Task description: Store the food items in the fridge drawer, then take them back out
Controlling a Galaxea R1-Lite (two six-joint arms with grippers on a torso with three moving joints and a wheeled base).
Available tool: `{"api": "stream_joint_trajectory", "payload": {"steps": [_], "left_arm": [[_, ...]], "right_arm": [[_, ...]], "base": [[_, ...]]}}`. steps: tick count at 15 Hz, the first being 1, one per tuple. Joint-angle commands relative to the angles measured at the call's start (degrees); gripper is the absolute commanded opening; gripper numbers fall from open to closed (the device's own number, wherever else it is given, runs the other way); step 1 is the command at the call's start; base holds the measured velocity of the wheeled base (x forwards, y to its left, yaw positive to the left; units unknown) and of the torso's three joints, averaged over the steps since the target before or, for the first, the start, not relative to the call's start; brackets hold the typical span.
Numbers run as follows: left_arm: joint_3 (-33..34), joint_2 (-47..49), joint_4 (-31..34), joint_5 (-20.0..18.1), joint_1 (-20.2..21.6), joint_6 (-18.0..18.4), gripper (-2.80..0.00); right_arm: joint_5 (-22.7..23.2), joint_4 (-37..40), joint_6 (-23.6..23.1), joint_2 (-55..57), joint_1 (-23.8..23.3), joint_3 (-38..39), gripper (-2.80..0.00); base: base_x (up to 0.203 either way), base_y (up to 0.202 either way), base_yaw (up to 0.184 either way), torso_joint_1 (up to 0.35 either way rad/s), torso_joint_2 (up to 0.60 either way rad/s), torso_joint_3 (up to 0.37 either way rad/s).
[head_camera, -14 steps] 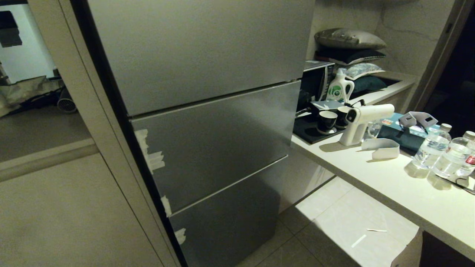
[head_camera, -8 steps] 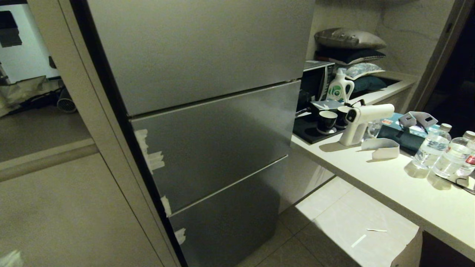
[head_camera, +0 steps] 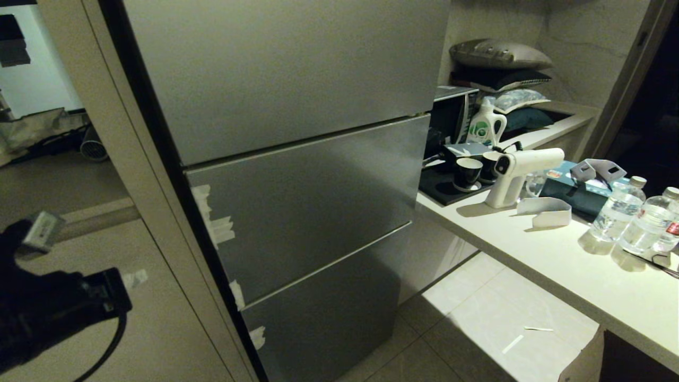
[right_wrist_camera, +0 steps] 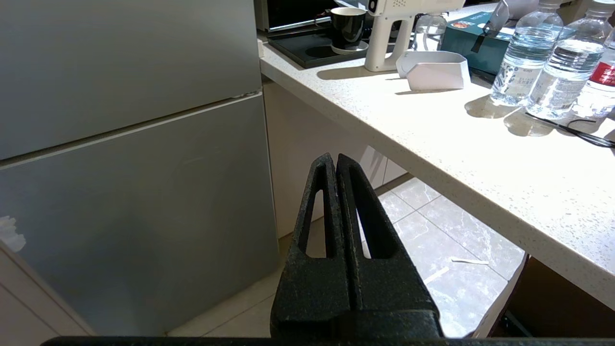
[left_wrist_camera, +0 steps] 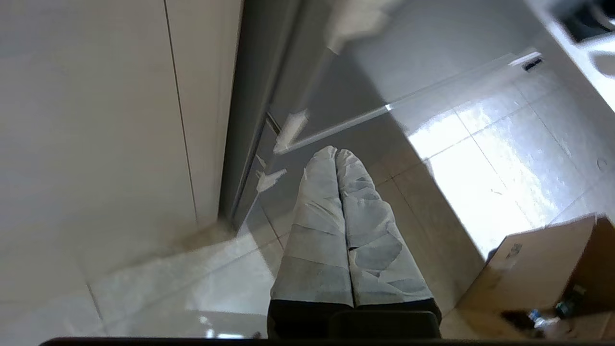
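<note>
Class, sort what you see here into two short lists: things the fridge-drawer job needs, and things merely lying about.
Belongs to the job:
- grey fridge, all fronts closed
- left gripper, shut, near its lower fronts

Just lying about:
- water bottles
- white spray gun
- black cups
- detergent bottle
- pillows

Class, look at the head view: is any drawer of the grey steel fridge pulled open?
No: all panels of the grey steel fridge sit flush and shut.

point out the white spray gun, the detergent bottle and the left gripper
white spray gun (head_camera: 517, 172): head view, on its body above the handle
detergent bottle (head_camera: 485, 127): head view, on its label
left gripper (left_wrist_camera: 336, 154): left wrist view, at the shut fingertips
</note>
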Motion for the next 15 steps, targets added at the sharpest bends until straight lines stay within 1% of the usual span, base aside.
{"api": "stream_joint_trajectory", "payload": {"steps": [1, 3, 5, 7, 8, 10, 13, 15], "left_arm": [[-3.7, 14.8, -4.4, -2.6, 3.2, -0.7, -2.8], [-6.4, 20.0, -8.2, -4.4, 4.7, -1.1, -2.8], [-7.7, 24.1, -15.3, -4.9, 4.7, -2.0, -2.8], [-8.7, 27.6, -21.4, -4.9, 4.6, -4.6, -2.8], [-9.4, 28.8, -23.6, -5.0, 4.5, -6.7, -2.8], [-10.3, 29.4, -24.3, -5.0, 4.3, -8.8, -2.8], [-12.5, 30.4, -24.3, -5.0, 2.0, -10.9, -2.8], [-13.6, 31.1, -24.2, -4.7, 0.6, -11.2, -2.8]], "right_arm": [[0.0, 0.0, 0.0, 0.1, 0.0, 1.8, -2.8], [0.0, 0.0, 0.0, 0.1, 0.0, 1.8, -2.8], [0.0, 0.0, 0.0, 0.1, 0.0, 1.8, -2.8], [-0.1, 0.0, 0.0, 0.1, 0.0, 1.8, -2.8], [0.0, 0.0, 0.0, 0.1, 0.0, 1.8, -2.8], [-0.1, 0.0, 0.0, 0.1, 0.0, 1.8, -2.8], [-0.1, 0.0, 0.1, 0.1, 0.0, 1.8, -2.8], [-0.1, 0.0, 0.1, 0.1, 0.0, 1.8, -2.8]], "base": [[0.0, 0.0, 0.0, 0.0, 0.0, 0.0], [0.0, 0.0, 0.0, 0.0, 0.0, 0.0], [0.0, 0.0, 0.0, 0.0, 0.0, 0.0], [0.0, 0.0, 0.0, 0.0, 0.0, 0.0], [0.0, 0.0, 0.0, 0.0, 0.0, 0.0], [0.0, 0.0, 0.0, 0.0, 0.0, 0.0], [0.0, 0.0, 0.0, 0.0, 0.0, 0.0], [0.0, 0.0, 0.0, 0.0, 0.0, 0.0]]}}
